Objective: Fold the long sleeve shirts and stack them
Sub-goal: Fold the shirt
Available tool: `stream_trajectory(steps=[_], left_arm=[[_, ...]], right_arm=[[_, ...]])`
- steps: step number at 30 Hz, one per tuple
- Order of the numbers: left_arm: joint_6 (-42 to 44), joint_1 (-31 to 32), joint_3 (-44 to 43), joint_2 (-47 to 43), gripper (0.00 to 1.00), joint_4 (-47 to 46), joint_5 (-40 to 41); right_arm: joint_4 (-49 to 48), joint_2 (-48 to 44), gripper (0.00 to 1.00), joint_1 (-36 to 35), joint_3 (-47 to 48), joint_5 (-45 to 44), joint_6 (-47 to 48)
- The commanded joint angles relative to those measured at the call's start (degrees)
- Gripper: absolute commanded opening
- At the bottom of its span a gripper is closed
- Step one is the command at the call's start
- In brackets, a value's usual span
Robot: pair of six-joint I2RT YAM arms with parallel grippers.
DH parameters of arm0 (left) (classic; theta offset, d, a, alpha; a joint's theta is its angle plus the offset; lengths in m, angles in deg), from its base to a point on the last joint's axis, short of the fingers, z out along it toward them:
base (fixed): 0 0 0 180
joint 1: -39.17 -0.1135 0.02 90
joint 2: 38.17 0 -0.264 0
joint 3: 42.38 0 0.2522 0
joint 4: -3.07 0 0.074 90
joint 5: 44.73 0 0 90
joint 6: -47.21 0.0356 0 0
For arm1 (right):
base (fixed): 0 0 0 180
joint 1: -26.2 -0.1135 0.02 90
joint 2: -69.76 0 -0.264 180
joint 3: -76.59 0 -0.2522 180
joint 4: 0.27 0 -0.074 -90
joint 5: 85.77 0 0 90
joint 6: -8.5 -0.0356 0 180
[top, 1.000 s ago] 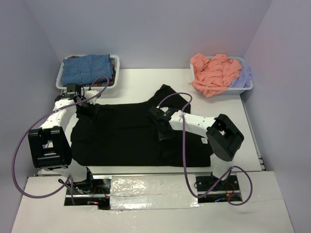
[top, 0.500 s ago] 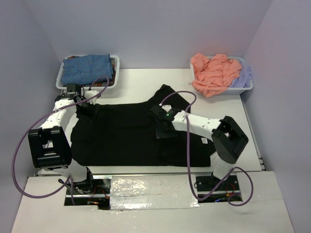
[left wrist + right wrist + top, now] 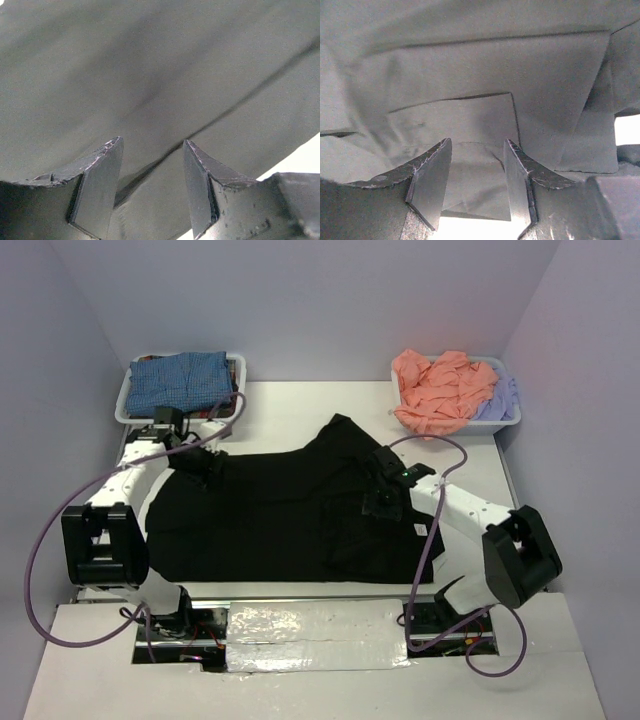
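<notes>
Seen from above, the black shirt lay flat across the table, probably so that its sides could be folded in. In the left wrist view, the left gripper stood with jaws apart astride a fold edge, pinching nothing, likely ready to take it. In the right wrist view, the right gripper was likewise parted and empty over layered cloth.

Robot lab cell, not a home: white table boxed in by bare lavender panels, bolted arm bases, loose purple cabling.
</notes>
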Motion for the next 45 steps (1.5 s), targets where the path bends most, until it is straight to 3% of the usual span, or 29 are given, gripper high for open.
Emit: stream_trajectory(steps=[1,5,9,14,16,19,23,24,26,27,30,35,38,40,41,43,45], left_arm=[[2.05,5.68,-0.86,-2.82,0.63,2.33,-8.38],[-0.15,15.79,0.81,-3.08,0.63,0.32,-8.82],[-2.26,29.94,2.13,-2.03,0.64,-3.55,-5.49],[-3.67,43.46,1.43,1.65,0.66,-8.03,-3.02],[-3.58,46.47,1.52,2.80,0.66,-11.54,-1.62],[-3.67,50.43,1.17,5.17,0.67,-14.62,-1.61],[-3.67,52.72,1.86,8.69,0.69,-17.96,-2.05],[-3.75,52.98,2.13,9.04,0.70,-18.93,-1.88],[-4.45,53.42,2.40,10.53,0.70,-21.56,-0.83],[-5.42,53.42,2.40,10.98,0.70,-22.36,-0.65],[-7.17,53.42,2.48,12.38,0.70,-25.87,0.14],[-8.24,53.51,4.76,14.49,0.71,-30.18,-0.29],[-8.59,54.12,6.43,15.46,0.71,-32.64,0.41],[-7.89,54.57,7.49,15.73,0.71,-33.35,1.28],[-7.36,54.83,7.76,15.81,0.71,-33.52,1.81],[-7.10,55.09,8.63,15.81,0.71,-33.96,2.43],[-6.83,55.27,8.99,15.90,0.70,-34.32,2.78]], right_arm=[[-2.10,2.43,0.54,0.39,-0.20,1.07,1.48],[-4.56,5.25,0.54,1.36,-0.64,1.60,3.06],[-6.58,7.45,0.51,1.54,-0.37,0.89,4.29],[-7.91,9.03,0.33,1.63,-0.20,-1.04,4.20],[-7.73,9.38,0.19,1.54,-0.20,-1.65,3.77],[-8.17,8.59,0.10,1.63,-0.90,-1.66,3.50],[-8.52,8.15,0.05,1.63,-1.60,-1.83,3.32],[-8.70,8.24,0.05,1.63,-1.69,-1.83,3.32],[-9.13,8.15,0.19,1.63,-1.60,-1.66,3.50],[-9.14,8.15,0.31,1.63,-1.43,-1.83,3.33],[-7.65,8.50,0.51,1.54,-0.64,-3.94,2.28],[-7.90,9.99,0.53,2.06,-1.07,-4.03,1.57],[-7.99,11.84,0.48,2.07,-1.34,-3.33,1.04],[-8.69,12.98,0.37,2.24,-2.13,-2.80,0.43],[-9.31,12.99,0.19,2.42,-2.39,-2.63,0.16],[-9.49,12.46,0.02,2.94,-2.92,-2.71,-0.63],[-9.49,11.23,0.00,4.17,-3.10,-3.06,-1.86]])
